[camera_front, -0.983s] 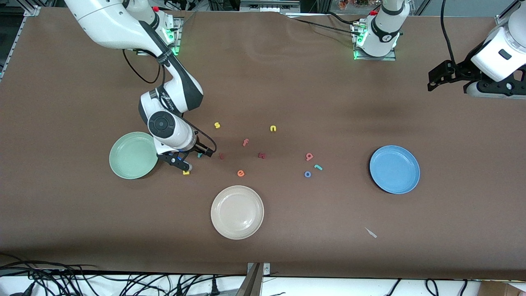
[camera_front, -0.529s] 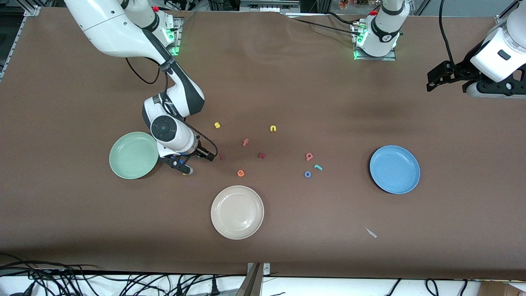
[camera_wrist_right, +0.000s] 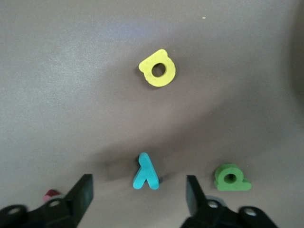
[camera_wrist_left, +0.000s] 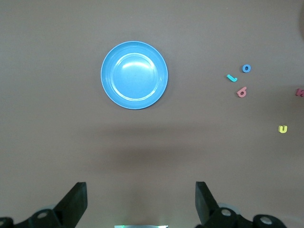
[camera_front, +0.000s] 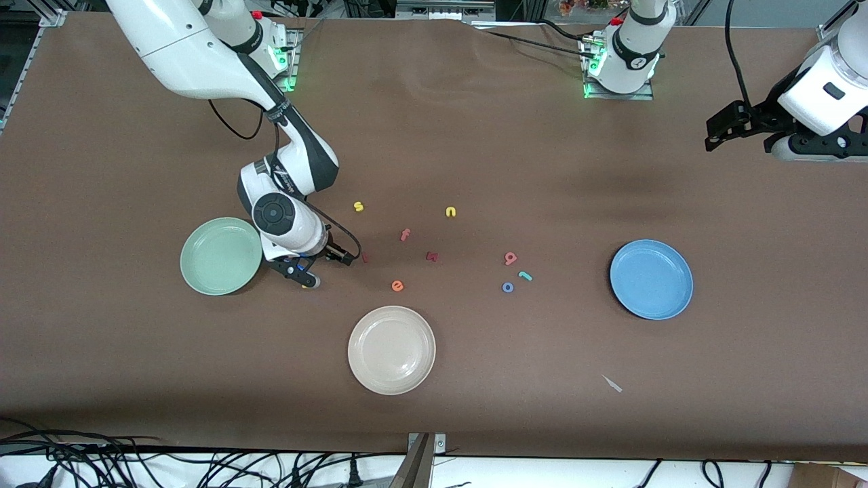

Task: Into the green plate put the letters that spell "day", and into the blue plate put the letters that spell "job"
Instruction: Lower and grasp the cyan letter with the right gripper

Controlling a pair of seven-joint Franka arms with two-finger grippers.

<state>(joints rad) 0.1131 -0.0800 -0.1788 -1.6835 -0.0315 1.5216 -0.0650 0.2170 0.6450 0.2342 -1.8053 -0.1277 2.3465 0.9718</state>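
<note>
My right gripper [camera_front: 306,270] hangs low beside the green plate [camera_front: 220,256], over the "day" letters. In the right wrist view it [camera_wrist_right: 137,195] is open, and the teal y [camera_wrist_right: 146,173] lies flat between its fingers with gaps on both sides. The dark green d [camera_wrist_right: 231,178] lies just outside one finger, and the yellow a [camera_wrist_right: 157,69] lies a little way off. The blue o [camera_front: 507,287], teal j [camera_front: 524,275] and red-pink b [camera_front: 510,257] lie together near the blue plate [camera_front: 651,278]. My left gripper [camera_front: 729,127] waits open and high at the left arm's end, with nothing in it [camera_wrist_left: 140,202].
A cream-white plate [camera_front: 391,350] sits nearest the front camera. Loose letters lie mid-table: orange e [camera_front: 397,286], pink f [camera_front: 405,234], yellow s [camera_front: 358,206], yellow n [camera_front: 450,212] and a dark red one [camera_front: 432,256]. A small pale scrap [camera_front: 612,383] lies near the front edge.
My right gripper has come down over the teal y and now hides it from the front view. Its fingers have begun to narrow. The left arm has barely moved.
</note>
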